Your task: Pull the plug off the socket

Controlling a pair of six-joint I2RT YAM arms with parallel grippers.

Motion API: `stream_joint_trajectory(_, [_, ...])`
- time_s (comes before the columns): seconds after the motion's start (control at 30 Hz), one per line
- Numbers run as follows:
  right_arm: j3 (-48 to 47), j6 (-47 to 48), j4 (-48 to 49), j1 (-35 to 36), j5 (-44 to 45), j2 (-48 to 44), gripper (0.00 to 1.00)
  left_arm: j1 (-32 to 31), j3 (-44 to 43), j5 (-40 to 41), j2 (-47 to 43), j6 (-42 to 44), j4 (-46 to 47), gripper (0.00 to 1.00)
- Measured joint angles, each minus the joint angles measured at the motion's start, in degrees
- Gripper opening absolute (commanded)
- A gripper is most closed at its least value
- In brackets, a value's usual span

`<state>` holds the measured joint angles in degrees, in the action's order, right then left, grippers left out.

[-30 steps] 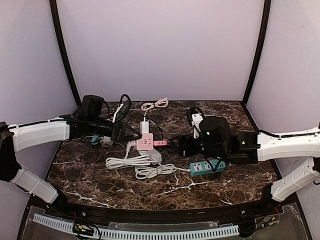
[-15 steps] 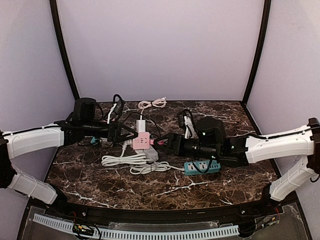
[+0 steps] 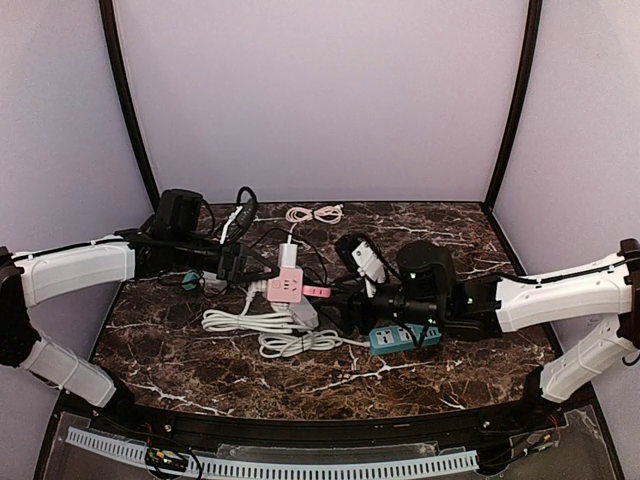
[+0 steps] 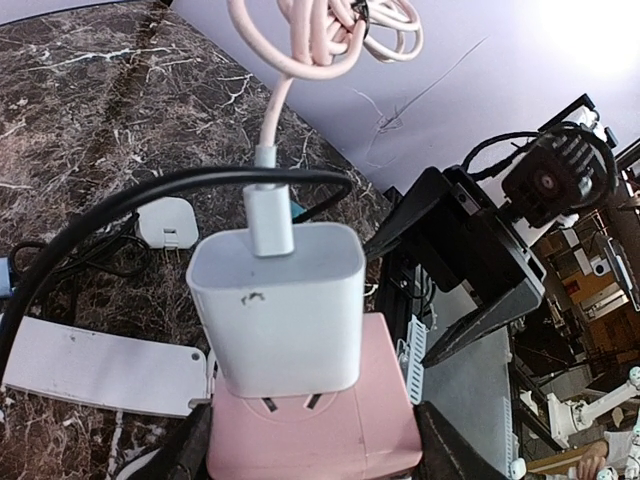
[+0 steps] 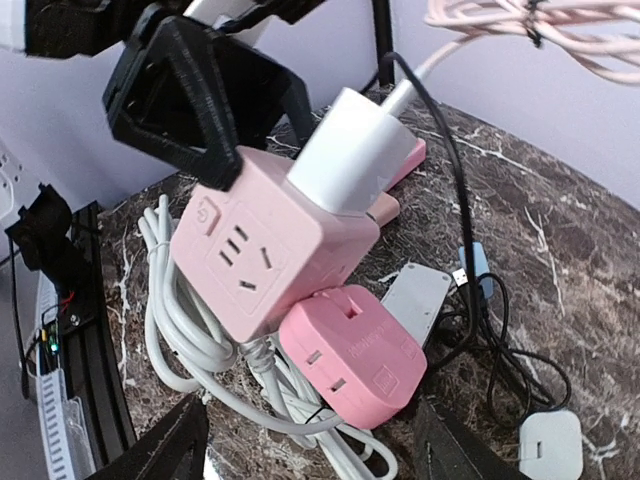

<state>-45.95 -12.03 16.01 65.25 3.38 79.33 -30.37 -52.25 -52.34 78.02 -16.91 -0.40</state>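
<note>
A pink cube socket (image 3: 287, 288) is held well above the table, and my left gripper (image 3: 258, 268) is shut on its sides (image 4: 318, 445). On top of the pink cube (image 4: 330, 430) sits a white charger (image 4: 278, 300), plugged in, with a pale pink cable. A flat pink plug (image 5: 352, 355) sticks out of the cube's (image 5: 255, 250) lower right side (image 3: 316, 291). My right gripper (image 5: 310, 445) is open. Its fingers (image 5: 170, 450) stand to either side of that plug with gaps showing, not touching it. From above, the right gripper (image 3: 336, 303) sits just right of the cube.
A coiled white cord (image 3: 250, 322) and a grey-white strip (image 3: 303, 312) lie under the cube. A teal power strip (image 3: 404, 337) lies below my right wrist. Black cables, a small white adapter (image 5: 548, 440) and a pink cable coil (image 3: 313, 213) lie toward the back wall.
My right arm has reached left until its fingers flank the pink plug, and its jaws have narrowed somewhat. The left gripper keeps its hold on the cube, shifted only slightly.
</note>
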Motion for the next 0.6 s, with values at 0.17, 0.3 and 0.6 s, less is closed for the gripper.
stream_joint_trajectory(0.17, [-3.0,9.6,-2.3,1.3,0.5,2.0,0.65,0.0,-1.5,-2.2,1.2,0.9,-1.6,0.23])
stream_joint_trajectory(0.3, [-5.0,14.2,-4.2,1.5,1.2,3.7,0.6,0.0,-1.7,-3.2,2.0,1.3,-2.4,0.23])
stream_joint_trajectory(0.6, [-8.4,21.0,-8.7,1.6,3.4,6.2,0.52,0.0,-1.7,-5.3,2.2,1.5,-3.0,0.23])
